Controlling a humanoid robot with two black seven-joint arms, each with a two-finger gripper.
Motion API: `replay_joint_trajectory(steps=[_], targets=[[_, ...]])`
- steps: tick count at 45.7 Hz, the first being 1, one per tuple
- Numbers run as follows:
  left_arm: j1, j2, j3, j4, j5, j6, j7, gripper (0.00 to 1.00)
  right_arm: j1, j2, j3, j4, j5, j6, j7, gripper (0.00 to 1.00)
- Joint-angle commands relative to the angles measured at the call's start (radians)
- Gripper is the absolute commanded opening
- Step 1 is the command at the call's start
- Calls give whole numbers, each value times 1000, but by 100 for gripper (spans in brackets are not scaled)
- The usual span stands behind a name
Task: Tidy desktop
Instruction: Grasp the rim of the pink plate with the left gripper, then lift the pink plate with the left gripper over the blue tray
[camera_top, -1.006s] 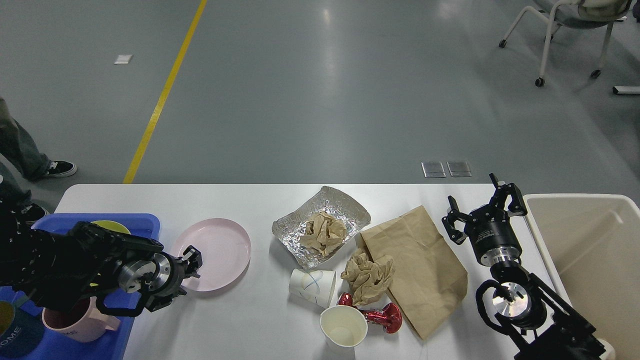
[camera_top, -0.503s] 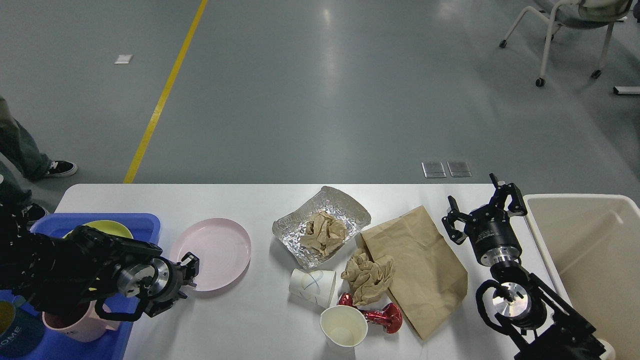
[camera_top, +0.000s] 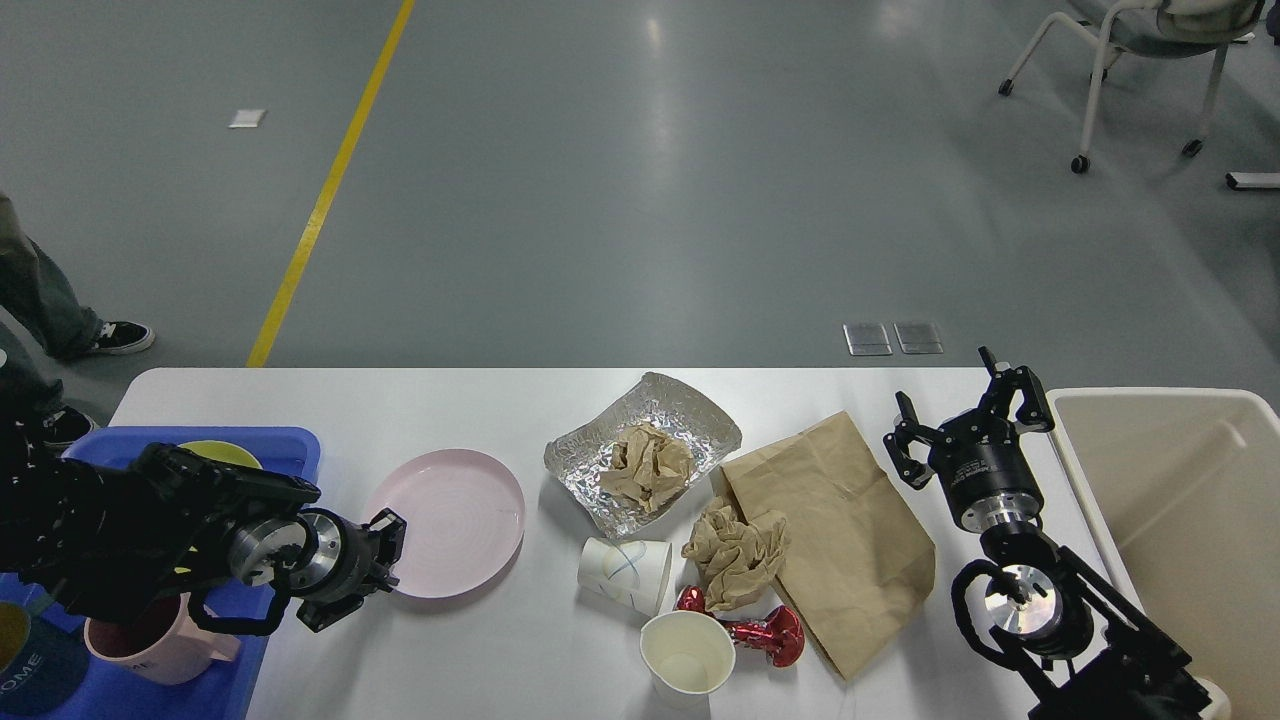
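Note:
The white desktop holds a pink plate at the left. My left gripper is against the plate's left rim, its dark fingers spread, and looks open. Mid-table lie a foil tray with crumpled brown paper in it, a tipped paper cup, an upright paper cup, a second paper wad, a red shiny wrapper and a flat brown paper bag. My right gripper is open above the table's right end, holding nothing.
A blue tray at the left edge holds a yellow-green dish and a pink mug. A beige bin stands off the table's right end. A person's feet are at the far left; a wheeled chair is at the back right.
My left gripper moved slightly right against the pink plate, and the plate slid a little to the right. The right arm has not moved.

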Motion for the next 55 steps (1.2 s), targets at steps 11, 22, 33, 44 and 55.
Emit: replay_joint_trajectory(steps=[11, 22, 33, 44, 55], targets=[[-120, 40, 86, -55, 2, -89, 34, 0, 0, 0, 0, 0, 0, 0, 0, 100], [-395, 78, 302, -212, 12, -216, 34, 0, 0, 0, 0, 0, 0, 0, 0, 100], [-772, 130, 476, -351, 144, -435, 19, 0, 0, 0, 0, 0, 0, 0, 0, 100], [-1160, 87, 542, -450, 288, -707, -12, 0, 0, 0, 0, 0, 0, 0, 0, 100], [-1315, -32, 542, -536, 364, -857, -188, 0, 0, 0, 0, 0, 0, 0, 0, 100]])
